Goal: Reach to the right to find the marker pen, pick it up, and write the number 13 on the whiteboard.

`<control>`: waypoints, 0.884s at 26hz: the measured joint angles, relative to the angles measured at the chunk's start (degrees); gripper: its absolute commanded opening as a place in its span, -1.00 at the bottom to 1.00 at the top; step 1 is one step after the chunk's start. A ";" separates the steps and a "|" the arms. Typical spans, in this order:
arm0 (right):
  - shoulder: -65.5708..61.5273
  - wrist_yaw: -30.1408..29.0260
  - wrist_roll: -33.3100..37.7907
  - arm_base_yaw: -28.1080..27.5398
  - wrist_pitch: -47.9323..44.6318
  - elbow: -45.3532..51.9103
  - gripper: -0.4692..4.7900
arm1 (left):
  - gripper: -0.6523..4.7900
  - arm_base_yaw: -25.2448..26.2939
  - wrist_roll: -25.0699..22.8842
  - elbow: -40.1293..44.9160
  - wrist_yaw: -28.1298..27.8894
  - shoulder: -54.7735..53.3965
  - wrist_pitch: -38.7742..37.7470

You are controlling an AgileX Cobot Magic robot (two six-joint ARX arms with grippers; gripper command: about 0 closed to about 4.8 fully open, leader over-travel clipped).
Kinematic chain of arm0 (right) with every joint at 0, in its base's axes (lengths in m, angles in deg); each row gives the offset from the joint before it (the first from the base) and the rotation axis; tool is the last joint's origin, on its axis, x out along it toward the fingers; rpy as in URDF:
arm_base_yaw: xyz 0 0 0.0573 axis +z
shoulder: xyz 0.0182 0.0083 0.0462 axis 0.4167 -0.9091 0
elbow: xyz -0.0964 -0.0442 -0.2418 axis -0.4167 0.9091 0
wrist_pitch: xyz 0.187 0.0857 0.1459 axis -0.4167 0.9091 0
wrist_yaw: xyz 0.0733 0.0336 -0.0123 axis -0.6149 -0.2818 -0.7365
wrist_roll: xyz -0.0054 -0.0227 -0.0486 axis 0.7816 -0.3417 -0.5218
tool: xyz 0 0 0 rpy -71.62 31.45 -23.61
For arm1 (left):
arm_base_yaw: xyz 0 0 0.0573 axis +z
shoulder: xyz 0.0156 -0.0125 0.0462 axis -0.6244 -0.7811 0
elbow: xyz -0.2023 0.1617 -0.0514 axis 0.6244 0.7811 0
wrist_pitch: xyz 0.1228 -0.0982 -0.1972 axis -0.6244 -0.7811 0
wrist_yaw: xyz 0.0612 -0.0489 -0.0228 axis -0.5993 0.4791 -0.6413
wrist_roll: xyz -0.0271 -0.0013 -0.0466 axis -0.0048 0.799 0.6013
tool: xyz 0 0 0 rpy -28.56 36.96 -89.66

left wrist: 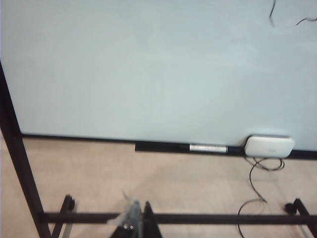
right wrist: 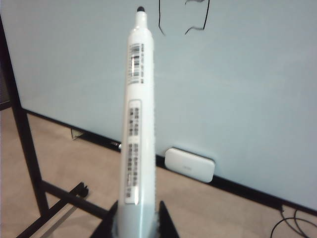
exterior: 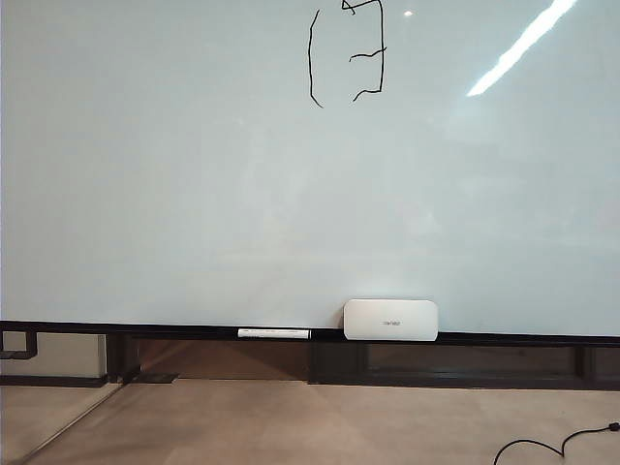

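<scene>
The whiteboard (exterior: 194, 194) fills the exterior view, and the number 13 (exterior: 382, 48) stands in thin black strokes near its top edge. Neither gripper shows in that view. In the right wrist view my right gripper (right wrist: 136, 223) is shut on the marker pen (right wrist: 137, 124), a white barrel with printed labels. Its black tip (right wrist: 140, 9) points toward the board, back from the surface, and appears beside the strokes (right wrist: 207, 15). In the left wrist view my left gripper (left wrist: 138, 220) faces the board with its dark fingertips together and nothing held.
A white rounded box (exterior: 390, 320) sits on the board's dark lower rail (exterior: 145, 329), with another white marker (exterior: 274, 333) lying beside it. A black cable (left wrist: 252, 183) trails on the beige floor. A black stand frame (left wrist: 173, 217) runs along the board's left side and below it.
</scene>
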 measured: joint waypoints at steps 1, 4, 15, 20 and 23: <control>0.00 -0.13 0.57 0.00 0.07 0.55 -0.84 | -0.78 0.00 0.15 0.74 -0.04 0.00 0.00; 0.00 -0.26 2.19 0.02 0.11 1.79 -0.84 | -0.78 0.00 0.24 2.14 0.57 -0.07 -0.26; 0.00 -0.26 5.75 0.02 0.72 7.80 -0.84 | -0.78 -0.02 0.28 2.69 1.22 -0.02 3.54; 0.00 -0.26 6.62 0.02 0.59 9.33 -0.84 | -0.78 -0.02 0.28 4.07 0.98 -0.04 3.50; 0.00 -0.26 6.73 0.02 0.52 9.94 -0.84 | -0.78 0.00 1.29 4.63 -0.35 -0.04 4.09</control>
